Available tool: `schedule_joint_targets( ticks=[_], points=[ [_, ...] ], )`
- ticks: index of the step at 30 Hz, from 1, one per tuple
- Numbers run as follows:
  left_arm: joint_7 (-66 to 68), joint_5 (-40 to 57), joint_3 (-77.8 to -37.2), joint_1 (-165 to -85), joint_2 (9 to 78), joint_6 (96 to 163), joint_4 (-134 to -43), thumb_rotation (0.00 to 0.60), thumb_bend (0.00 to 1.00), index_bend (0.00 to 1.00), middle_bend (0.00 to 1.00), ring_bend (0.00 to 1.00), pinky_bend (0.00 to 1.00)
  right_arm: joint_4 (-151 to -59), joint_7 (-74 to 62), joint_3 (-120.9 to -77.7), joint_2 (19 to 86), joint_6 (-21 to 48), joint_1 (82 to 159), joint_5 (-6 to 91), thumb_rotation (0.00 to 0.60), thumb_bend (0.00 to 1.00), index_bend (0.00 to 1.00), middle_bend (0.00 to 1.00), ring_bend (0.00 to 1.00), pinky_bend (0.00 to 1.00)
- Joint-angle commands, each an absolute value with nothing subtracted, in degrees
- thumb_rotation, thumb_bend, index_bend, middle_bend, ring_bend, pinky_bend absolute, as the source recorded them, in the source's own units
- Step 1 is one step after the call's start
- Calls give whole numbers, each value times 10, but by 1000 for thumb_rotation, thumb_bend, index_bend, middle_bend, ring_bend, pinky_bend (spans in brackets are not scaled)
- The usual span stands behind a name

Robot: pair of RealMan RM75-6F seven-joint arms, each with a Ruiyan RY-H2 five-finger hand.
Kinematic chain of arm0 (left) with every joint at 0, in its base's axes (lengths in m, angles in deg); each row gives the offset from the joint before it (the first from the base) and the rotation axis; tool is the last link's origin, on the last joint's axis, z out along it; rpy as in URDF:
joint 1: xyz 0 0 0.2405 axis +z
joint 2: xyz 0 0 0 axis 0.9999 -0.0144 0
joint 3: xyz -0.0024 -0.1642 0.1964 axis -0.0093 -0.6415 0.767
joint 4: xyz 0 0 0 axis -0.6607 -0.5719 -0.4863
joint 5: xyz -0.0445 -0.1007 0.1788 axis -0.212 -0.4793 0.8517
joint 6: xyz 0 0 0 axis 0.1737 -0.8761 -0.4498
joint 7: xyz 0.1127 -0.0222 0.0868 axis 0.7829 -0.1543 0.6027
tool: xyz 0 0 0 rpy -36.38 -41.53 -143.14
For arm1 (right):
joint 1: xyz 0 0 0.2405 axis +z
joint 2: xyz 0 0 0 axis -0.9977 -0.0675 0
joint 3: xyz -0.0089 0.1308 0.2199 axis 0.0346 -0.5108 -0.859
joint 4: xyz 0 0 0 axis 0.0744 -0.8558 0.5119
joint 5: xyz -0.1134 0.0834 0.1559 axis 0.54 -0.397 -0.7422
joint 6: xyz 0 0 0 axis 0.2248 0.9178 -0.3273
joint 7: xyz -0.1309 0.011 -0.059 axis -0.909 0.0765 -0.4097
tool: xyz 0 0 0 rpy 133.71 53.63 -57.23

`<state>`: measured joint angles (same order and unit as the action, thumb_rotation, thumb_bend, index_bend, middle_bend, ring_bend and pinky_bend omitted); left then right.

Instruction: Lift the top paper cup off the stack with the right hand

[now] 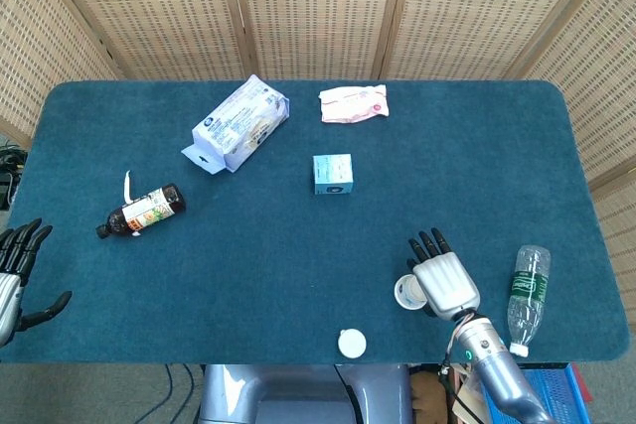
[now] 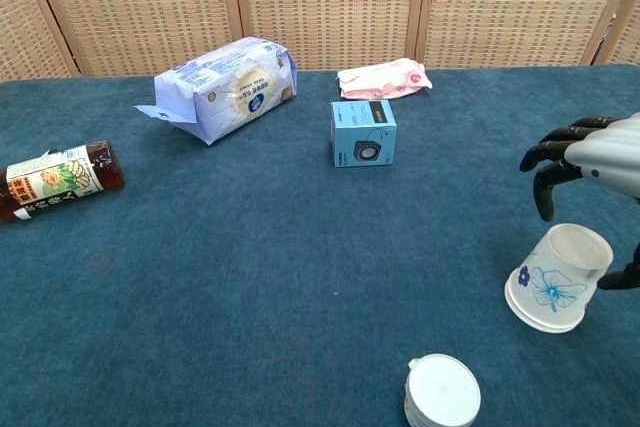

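A white paper cup (image 2: 555, 282) with a blue flower print stands upside down on the blue table, its base turned up; it also shows in the head view (image 1: 407, 293). My right hand (image 2: 600, 162) hovers over it with fingers spread and arched above the cup. The thumb tip sits beside the cup's base, and whether it touches is unclear. In the head view the right hand (image 1: 445, 280) covers part of the cup. A white lidded jar stands near the front edge. My left hand (image 1: 15, 265) hangs with fingers apart over the table's left side.
A clear water bottle (image 1: 525, 297) lies right of the right hand. A small blue box (image 2: 363, 133) stands mid-table. Farther back lie a white-and-blue package (image 2: 225, 87) and a pink packet (image 2: 385, 78). A brown bottle (image 2: 55, 179) lies at the left.
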<state>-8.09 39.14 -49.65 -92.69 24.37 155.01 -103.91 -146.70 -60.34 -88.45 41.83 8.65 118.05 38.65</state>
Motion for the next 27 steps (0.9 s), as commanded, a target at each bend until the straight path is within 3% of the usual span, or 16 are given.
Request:
schedule_joint_targets(
  ticks=[1, 27],
  points=[
    [-82, 391, -497, -927, 243, 1551, -1039, 600, 270, 0, 0, 0, 0, -1467, -603, -884, 419, 86, 1181, 386, 600, 169, 379, 143, 0, 0],
    [-82, 391, -497, -927, 244, 1551, -1038, 600, 269, 0, 0, 0, 0, -1467, -615, -881, 425, 81, 1198, 365, 600, 169, 387, 151, 0, 0]
  ],
)
